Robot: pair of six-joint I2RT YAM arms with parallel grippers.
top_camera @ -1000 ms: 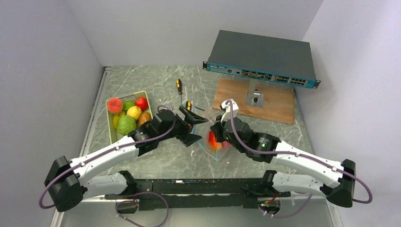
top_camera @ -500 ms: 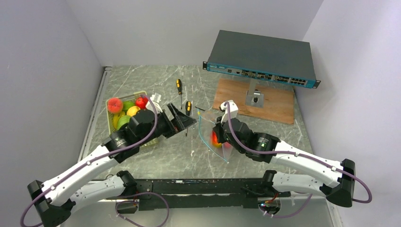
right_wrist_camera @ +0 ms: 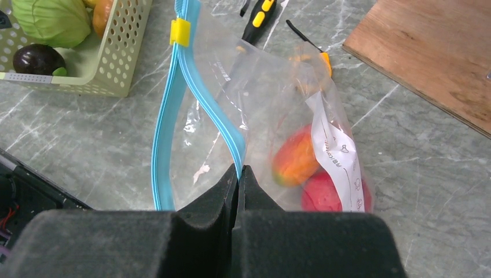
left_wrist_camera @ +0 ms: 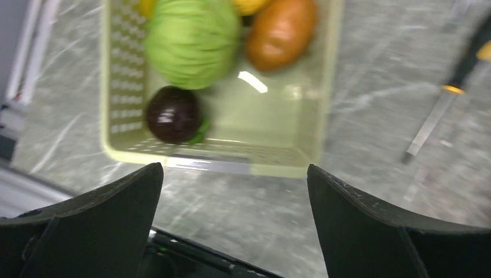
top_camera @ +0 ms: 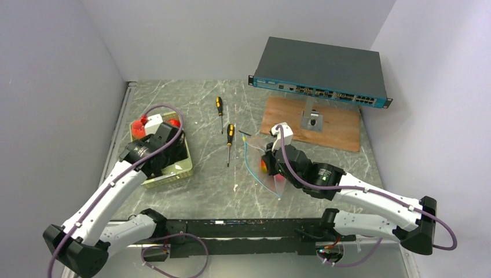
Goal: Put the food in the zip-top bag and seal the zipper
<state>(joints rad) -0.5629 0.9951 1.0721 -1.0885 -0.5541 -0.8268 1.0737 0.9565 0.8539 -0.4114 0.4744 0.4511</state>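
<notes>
tray (left_wrist_camera: 272, 168) under spread-jawed left gripper (left_wrist_camera: 233, 171), which holds nothing: green fruit (left_wrist_camera: 194, 40), orange fruit (left_wrist_camera: 282, 32), dark fruit (left_wrist_camera: 173, 114) | zip-top bag (right_wrist_camera: 260, 104) just ahead of right gripper (right_wrist_camera: 238, 174): orange-red fruit (right_wrist_camera: 295, 159), red fruit (right_wrist_camera: 321, 194) inside (ahead-right of it) | bag clear, crumpled, mouth open | right gripper clamped on teal zipper (right_wrist_camera: 165, 133), yellow slider (right_wrist_camera: 179, 32) at far end

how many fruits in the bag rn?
2 in the bag: an orange-red fruit in the middle, a red fruit beside it, partly behind the white label. The right gripper may hide more.
</notes>
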